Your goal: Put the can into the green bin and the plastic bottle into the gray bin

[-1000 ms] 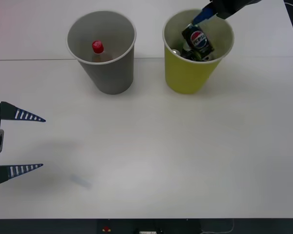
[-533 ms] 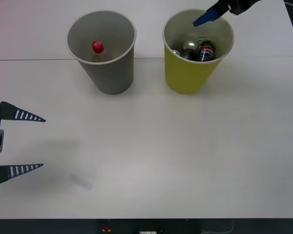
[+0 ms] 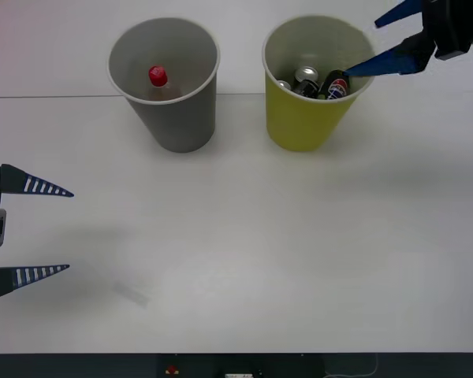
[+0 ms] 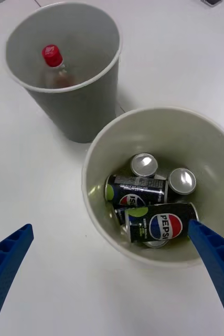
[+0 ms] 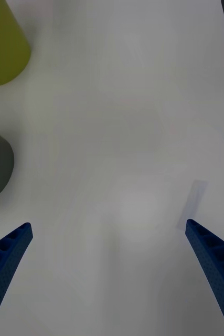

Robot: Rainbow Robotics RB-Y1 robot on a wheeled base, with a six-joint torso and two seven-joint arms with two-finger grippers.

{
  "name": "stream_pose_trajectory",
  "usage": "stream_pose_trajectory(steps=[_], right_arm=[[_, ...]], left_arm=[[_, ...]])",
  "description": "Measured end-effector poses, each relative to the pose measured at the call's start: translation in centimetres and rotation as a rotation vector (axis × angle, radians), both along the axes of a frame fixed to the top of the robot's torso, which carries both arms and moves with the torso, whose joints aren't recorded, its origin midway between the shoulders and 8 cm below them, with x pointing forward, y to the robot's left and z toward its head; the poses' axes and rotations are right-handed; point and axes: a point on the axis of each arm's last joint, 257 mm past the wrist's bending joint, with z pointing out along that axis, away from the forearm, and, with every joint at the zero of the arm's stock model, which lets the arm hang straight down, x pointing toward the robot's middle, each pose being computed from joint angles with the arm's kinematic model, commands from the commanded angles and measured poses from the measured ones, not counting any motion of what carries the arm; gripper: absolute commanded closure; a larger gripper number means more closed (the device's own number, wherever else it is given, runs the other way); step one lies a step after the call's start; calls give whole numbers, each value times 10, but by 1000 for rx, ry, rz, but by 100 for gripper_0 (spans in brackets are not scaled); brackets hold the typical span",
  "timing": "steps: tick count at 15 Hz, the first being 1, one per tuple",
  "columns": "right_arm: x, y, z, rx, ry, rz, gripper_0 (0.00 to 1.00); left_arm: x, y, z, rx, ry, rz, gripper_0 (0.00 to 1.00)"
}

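Left gripper (image 3: 43,231) parked at near left bench edge, jaws apart, empty. White bench (image 3: 244,236) bare between. Farther back, gray tapered cup-shaped bin (image 3: 167,118) holds the small clear plastic bottle with red cap (image 3: 158,77), upright. Beside it, yellow-green tapered bin (image 3: 303,122) holds the dark Pepsi can (image 4: 161,223), lying on its side atop other cans (image 4: 143,164). Right gripper (image 3: 382,43) over its right rim, jaws apart, empty. Both items look binned; best lift straight up, clear of the rim, so the bin isn't tipped

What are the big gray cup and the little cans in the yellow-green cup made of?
The large gray cup-shaped bin looks like matte paper or thin plastic, with a rolled rim and pale inside; I can't tell which. The small dark Pepsi cans in the yellow-green cup-shaped bin look like metal: shiny silver tops.
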Motion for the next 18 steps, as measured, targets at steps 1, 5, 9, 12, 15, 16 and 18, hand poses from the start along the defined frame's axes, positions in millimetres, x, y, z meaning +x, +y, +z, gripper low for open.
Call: stream_pose_trajectory(steps=[1, 5, 9, 12, 15, 16, 18], right_arm=[[-13, -3, -4, -9, -21, 38, 0], [-65, -16, -28, -31, -80, 197, 0], [-108, -31, -60, -89, -125, 313, 0], [-131, -40, -87, -131, -124, 375, 0], [-144, -47, -110, -158, -127, 402, 0], [-148, -49, -117, -159, -120, 404, 0], [-155, -52, -128, -162, -105, 398, 0]], left_arm=[[0, 0, 0, 0, 0, 0, 0], [0, 0, 0, 0, 0, 0, 0], [0, 0, 0, 0, 0, 0, 0], [0, 0, 0, 0, 0, 0, 0], [0, 0, 0, 0, 0, 0, 0], [0, 0, 0, 0, 0, 0, 0], [0, 0, 0, 0, 0, 0, 0]])
